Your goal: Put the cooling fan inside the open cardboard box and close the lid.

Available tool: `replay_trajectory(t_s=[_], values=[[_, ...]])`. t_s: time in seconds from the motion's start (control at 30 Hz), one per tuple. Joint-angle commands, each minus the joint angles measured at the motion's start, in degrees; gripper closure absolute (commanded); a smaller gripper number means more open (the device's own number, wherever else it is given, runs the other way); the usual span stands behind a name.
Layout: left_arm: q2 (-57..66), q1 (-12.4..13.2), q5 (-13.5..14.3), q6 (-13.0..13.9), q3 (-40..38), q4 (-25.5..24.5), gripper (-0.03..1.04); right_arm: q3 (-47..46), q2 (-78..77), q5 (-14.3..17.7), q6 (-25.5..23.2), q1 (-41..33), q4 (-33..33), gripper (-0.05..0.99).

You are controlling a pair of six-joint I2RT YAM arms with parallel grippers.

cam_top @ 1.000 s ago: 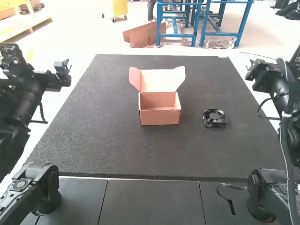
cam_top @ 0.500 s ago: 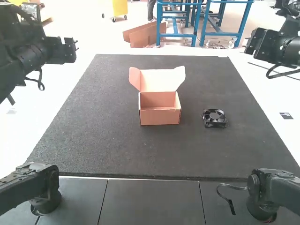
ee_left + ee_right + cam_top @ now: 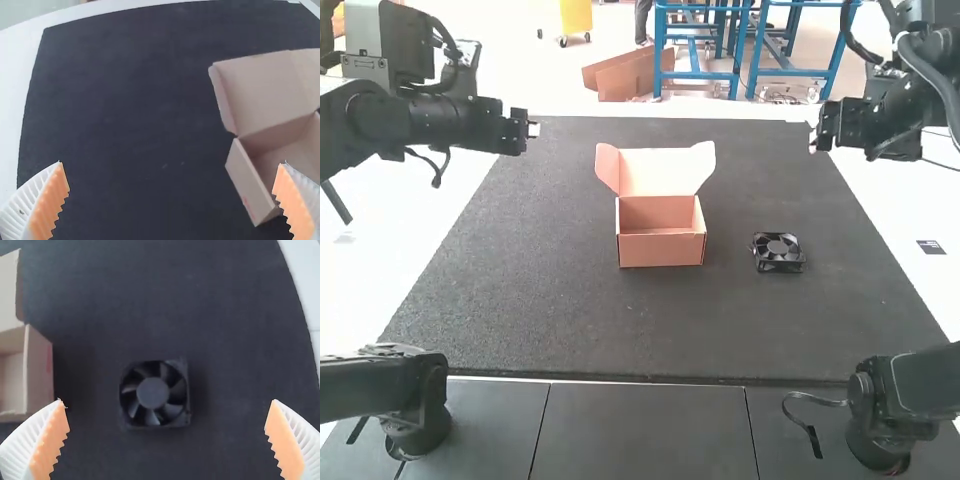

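Having swung in over the mat (image 3: 520, 280), the right gripper (image 3: 165, 440), spread wide, hangs above the fan (image 3: 154, 392); the left gripper (image 3: 167, 202), also spread, faces the empty box (image 3: 260, 125). Grasping comes next.

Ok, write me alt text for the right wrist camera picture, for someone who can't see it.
A black square cooling fan lies flat on a black mat, seen from above between the white ribbed, orange-lined fingers of the open right claw. Part of a cardboard box shows beside the fan, apart from it.
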State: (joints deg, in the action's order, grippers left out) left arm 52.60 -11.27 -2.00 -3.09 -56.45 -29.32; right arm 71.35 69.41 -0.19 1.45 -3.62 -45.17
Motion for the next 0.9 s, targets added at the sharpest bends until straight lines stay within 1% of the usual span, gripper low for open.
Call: replay_trajectory(t_s=[0.0, 0.07, 0.13, 0.23, 0.3, 0.37, 0.43, 0.47, 0.53, 0.67, 0.8, 0.87], values=[[0.58, -2.62, -2.31, -0.42, -3.76, -0.65, 0.04, 1.25, 2.31, -0.34, 3.38, 0.98, -0.1, 0.03], [0.84, -4.47, -2.39, -0.86, -3.76, -0.74, 0.04, 0.45, 4.51, -0.43, 4.61, 2.12, 0.96, 0.03], [1.1, -6.57, -2.22, -2.0, -3.76, -1.18, 0.04, -0.69, 6.71, -0.69, 6.37, 3.62, 1.57, 0.03], [1.45, -9.65, -2.22, -4.64, -3.94, -3.29, 0.04, -2.01, 10.49, -1.04, 7.69, 6.34, 3.42, 0.03], [1.45, -11.58, -2.22, -5.78, -3.94, -4.52, 0.04, -2.01, 12.95, -2.01, 8.21, 7.84, 3.77, 0.03], [1.45, -13.78, -2.31, -7.28, -4.02, -5.66, 0.04, -1.92, 15.23, -2.01, 9.27, 8.98, 4.56, 0.03], [1.45, -15.45, -2.13, -7.81, -4.02, -6.89, 0.04, -1.65, 17.25, -2.19, 10.15, 9.42, 4.91, 0.03], [1.45, -15.89, -2.13, -7.81, -4.02, -7.59, 0.04, -1.74, 18.31, -2.19, 10.5, 9.59, 4.91, 0.03], [1.45, -15.89, -2.04, -7.72, -3.94, -8.82, 0.04, -1.92, 20.42, -2.36, 11.2, 9.68, 4.83, 0.03], [1.45, -16.59, -2.13, -7.45, -3.85, -10.58, 0.04, -2.18, 24.37, -5.18, 11.2, 9.59, 5.0, 0.03], [1.54, -17.65, -2.31, -7.28, -3.23, -10.58, 0.04, -2.8, 27.89, -5.18, 11.2, 9.42, 6.93, 0.03], [1.54, -18.62, -2.39, -7.37, -2.88, -10.32, 0.04, -2.8, 29.65, -5.18, 11.2, 9.42, 7.73, 0.03]])
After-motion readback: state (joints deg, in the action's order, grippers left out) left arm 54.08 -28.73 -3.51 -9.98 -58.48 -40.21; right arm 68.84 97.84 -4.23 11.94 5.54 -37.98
